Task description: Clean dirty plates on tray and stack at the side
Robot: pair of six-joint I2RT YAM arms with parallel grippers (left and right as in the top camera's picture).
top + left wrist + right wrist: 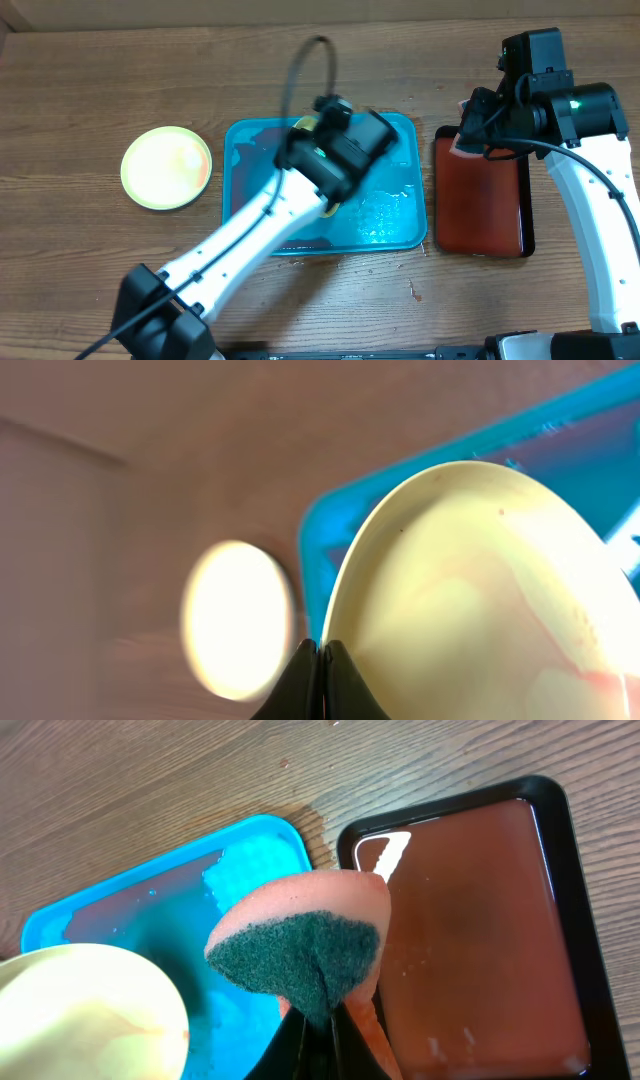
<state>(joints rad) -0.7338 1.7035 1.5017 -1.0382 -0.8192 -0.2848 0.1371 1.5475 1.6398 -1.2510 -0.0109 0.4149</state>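
The round cream plate with a pink smear (pixel 480 590) tilts over the big blue plastic tray (pixel 400 225). The left gripper (pixel 320 652) pinches its rim. Another pale round plate (pixel 166 167) lies on the wooden table (pixel 80 60) at 9 o'clock, well apart. At 3 o'clock, the right gripper (pixel 315 1020) squeezes an orange-and-green sponge (pixel 300 940) above the dark red tray (pixel 470 940).

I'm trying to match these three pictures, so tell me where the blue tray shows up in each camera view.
Overhead: the tray lies mid-table, partly under the left arm.
Left wrist: tray upper right, behind the held plate.
Right wrist: tray in the left half, behind the sponge, beside the dark red tray.
Shared landmark: that plate, over the tray in both wrist views.
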